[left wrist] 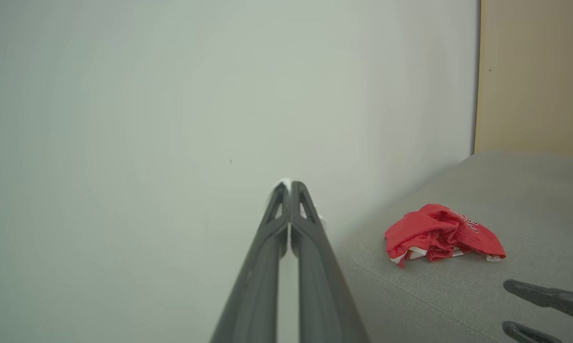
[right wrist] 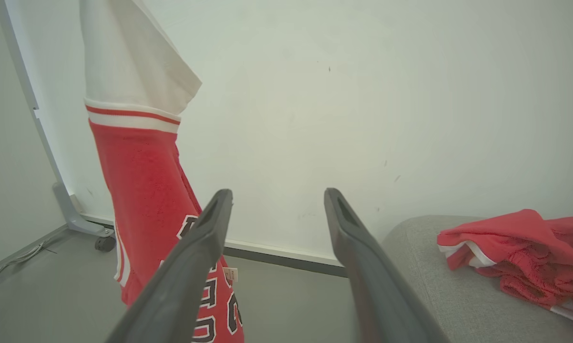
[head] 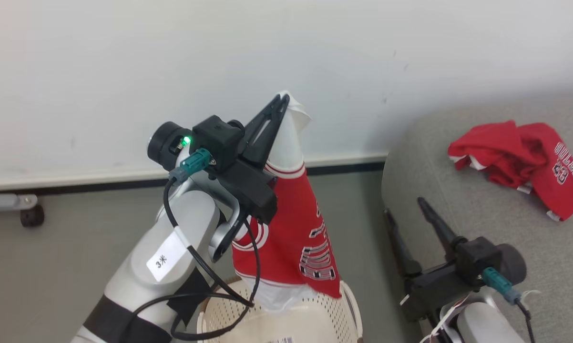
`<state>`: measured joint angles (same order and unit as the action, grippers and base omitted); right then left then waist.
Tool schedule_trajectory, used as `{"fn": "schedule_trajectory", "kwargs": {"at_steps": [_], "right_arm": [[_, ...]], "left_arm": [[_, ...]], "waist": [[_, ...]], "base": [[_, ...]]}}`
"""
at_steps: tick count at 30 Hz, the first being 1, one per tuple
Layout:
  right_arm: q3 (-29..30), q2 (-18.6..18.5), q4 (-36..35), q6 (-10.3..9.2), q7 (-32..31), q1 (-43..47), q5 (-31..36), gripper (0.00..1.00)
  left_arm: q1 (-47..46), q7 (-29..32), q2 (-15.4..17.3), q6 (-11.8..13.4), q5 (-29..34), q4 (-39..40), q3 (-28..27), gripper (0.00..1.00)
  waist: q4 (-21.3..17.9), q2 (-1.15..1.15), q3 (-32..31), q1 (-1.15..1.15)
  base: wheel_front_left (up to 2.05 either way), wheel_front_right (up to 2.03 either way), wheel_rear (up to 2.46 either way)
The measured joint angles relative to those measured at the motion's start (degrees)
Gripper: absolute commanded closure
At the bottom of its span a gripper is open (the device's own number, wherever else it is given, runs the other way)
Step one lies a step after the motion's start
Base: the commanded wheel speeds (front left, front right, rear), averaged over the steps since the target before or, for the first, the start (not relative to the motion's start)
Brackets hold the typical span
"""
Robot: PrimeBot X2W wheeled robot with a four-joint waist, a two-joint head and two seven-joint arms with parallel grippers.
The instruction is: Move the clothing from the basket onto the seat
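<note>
2 red garments: jersey (head: 293, 224), crumpled heap (head: 520, 162). 1 basket (head: 324, 314). 1 sofa (head: 482, 205). 2 grippers: left gripper (head: 283, 99), right gripper (head: 403, 206).

Soft, even light makes every view bright, with a faint shadow on the wall (head: 315, 57) at three o'clock in the head view. The left gripper (left wrist: 290, 186) blurs toward six o'clock in its wrist view; lines lean at the right wrist view's nine o'clock.

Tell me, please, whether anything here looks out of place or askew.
Nothing is damaged or spilled. The hanging garment dangles from the left gripper by a pinched white edge alone, its lower end down at the basket. A second garment lies crumpled, not flat, on the seat.
</note>
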<state>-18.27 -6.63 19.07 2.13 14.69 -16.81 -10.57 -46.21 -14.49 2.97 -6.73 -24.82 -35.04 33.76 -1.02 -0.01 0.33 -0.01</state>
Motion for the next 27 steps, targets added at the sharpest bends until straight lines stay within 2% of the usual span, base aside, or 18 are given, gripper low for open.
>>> {"fn": "schedule_trajectory", "kwargs": {"at_steps": [3,11,25,26,27], "right_arm": [[-1.94,0.21,0.89,1.46,0.01,0.06,0.02,0.00],[-9.37,1.79,4.39,3.92,-0.08,-0.35,0.59,0.00],[-15.64,2.87,16.80,4.78,-1.96,-8.59,-0.10,0.00],[-15.95,2.89,17.77,4.79,-2.05,-9.22,-0.15,0.07],[-16.23,2.92,18.68,4.91,-2.09,-9.85,-0.42,0.55]], "left_arm": [[0.70,0.02,-0.31,-0.34,-0.34,0.19,0.70,1.00],[0.93,1.56,-0.75,-0.34,-0.92,1.34,3.04,1.00],[0.87,3.79,-0.80,-0.33,-4.46,4.98,8.66,1.00],[0.88,3.80,-0.80,-0.30,-4.64,5.34,9.00,1.00],[0.87,3.81,-0.79,-0.25,-4.92,5.65,9.20,1.00]], "waist": [[-0.06,0.00,-2.37,0.00],[0.46,0.00,-6.55,0.00],[3.82,0.01,-7.00,0.00],[4.09,0.01,-6.98,0.01],[4.34,0.01,-6.95,0.00]], "base": [[0.00,0.00,0.00],[0.00,0.00,0.00],[0.00,0.00,0.00],[0.00,0.00,0.00],[0.00,0.00,0.00]]}}
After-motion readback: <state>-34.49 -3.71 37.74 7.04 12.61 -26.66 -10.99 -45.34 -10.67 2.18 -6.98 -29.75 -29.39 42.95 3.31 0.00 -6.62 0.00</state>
